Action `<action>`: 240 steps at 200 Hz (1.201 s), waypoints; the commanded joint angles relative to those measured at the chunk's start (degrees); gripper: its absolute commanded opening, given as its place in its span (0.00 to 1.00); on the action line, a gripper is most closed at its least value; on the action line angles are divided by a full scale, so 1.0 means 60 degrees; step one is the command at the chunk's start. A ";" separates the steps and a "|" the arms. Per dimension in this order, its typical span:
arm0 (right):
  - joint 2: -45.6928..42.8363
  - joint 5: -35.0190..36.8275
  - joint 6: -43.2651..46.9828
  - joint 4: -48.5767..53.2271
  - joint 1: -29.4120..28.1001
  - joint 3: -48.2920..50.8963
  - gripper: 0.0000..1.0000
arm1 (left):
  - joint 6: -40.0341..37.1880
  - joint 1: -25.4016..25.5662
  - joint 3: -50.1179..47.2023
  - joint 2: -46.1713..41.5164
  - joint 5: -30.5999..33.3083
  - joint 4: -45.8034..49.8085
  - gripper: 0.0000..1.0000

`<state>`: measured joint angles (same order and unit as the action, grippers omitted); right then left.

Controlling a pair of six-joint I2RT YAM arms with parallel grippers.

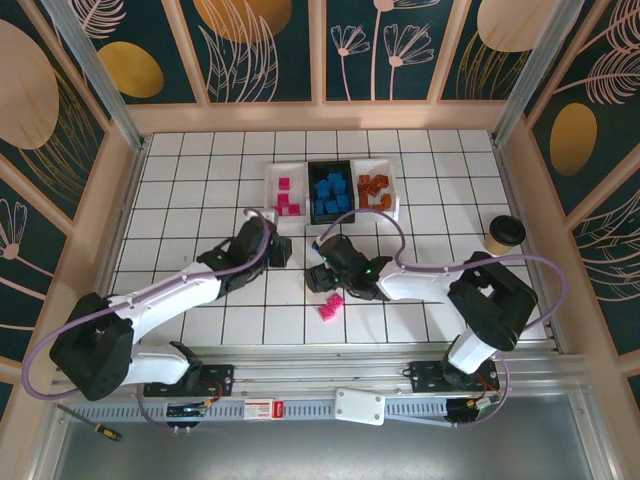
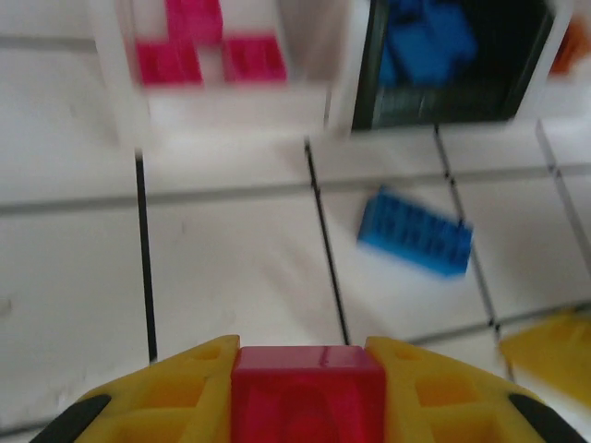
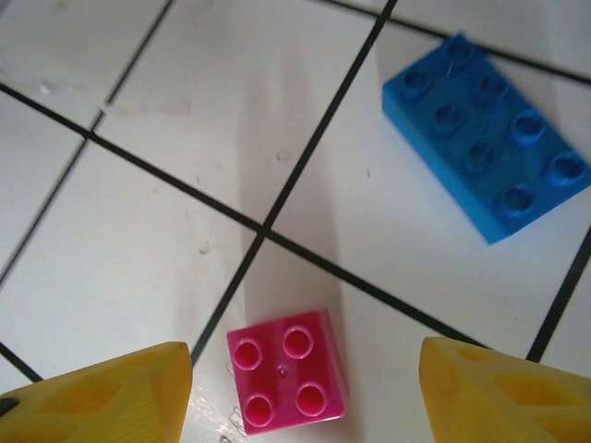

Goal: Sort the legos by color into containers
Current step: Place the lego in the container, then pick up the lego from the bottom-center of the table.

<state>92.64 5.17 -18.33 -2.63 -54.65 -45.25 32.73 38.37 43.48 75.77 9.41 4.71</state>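
Left gripper (image 2: pixel 307 378): clamped on a square brick (image 2: pixel 307 406), seemingly pink through the blur; white tray (image 2: pixel 231 106) holding pinks lies at 11 o'clock. Step, likely: delivery; next, carry over the rim and release. Right gripper (image 3: pixel 305 369): wide open, empty, straddling a small pink brick (image 3: pixel 286 374) on the table (image 3: pixel 138 231); blue brick (image 3: pixel 485 134) at 1 o'clock.

I see my white tiled table (image 1: pixel 190 170) carrying three trays (image 1: pixel 331 219) in a row, a paper cup (image 1: pixel 505 233), several loose magenta bricks (image 1: pixel 330 306) and a blue brick (image 3: pixel 485 134).
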 commanded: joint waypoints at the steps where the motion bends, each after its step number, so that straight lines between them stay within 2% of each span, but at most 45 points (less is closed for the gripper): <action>1: 0.0347 0.0702 0.0110 -0.0226 -0.0252 -0.0041 0.67 | -0.0366 -0.0622 0.1170 0.0811 -0.0164 -0.0412 0.24; 26: 0.0801 0.1213 0.0110 -0.0097 -0.0429 -0.0170 0.65 | -0.0572 -0.1067 0.2669 0.2158 -0.0378 -0.0396 0.22; 86: 0.1187 0.1027 0.0209 -0.0441 -0.0546 -0.0206 0.61 | -0.0809 -0.1683 0.5214 0.5087 -0.0257 0.0412 0.20; 96: 0.1209 0.0999 0.0253 -0.0419 -0.0537 -0.0214 0.61 | -0.0840 -0.1718 0.5528 0.5440 -0.0206 0.0538 0.26; 119: 0.1318 0.0973 0.0300 -0.0366 -0.0549 -0.0258 0.58 | -0.0826 -0.1795 0.6030 0.5671 -0.0284 0.0658 0.52; 145: 0.1458 0.0874 0.0341 -0.0348 -0.0548 -0.0316 0.49 | -0.0812 -0.1796 0.6143 0.4894 -0.0674 0.0552 0.71; 163: 0.1487 0.0852 0.0406 -0.0371 -0.0545 -0.0403 0.35 | -0.0765 -0.1781 0.5750 0.3974 -0.1008 0.0394 0.79; 187: 0.1324 0.0752 0.0528 -0.0587 -0.0436 -0.0622 0.18 | -0.0622 -0.1668 0.4418 0.2251 -0.1302 -0.0067 0.89; 213: 0.0974 0.0422 0.0784 -0.0838 -0.0013 -0.1211 0.12 | -0.0337 -0.1456 0.2381 0.0356 -0.1153 -0.0376 0.93; 240: 0.1180 -0.0205 0.1016 -0.0954 0.0633 -0.2488 0.11 | 0.0267 -0.1207 0.0049 -0.1460 -0.1092 -0.0811 0.99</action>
<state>99.59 7.40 -14.15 -4.71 -54.08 -52.86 30.48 30.00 54.06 72.03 3.22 0.84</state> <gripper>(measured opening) 0.229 0.977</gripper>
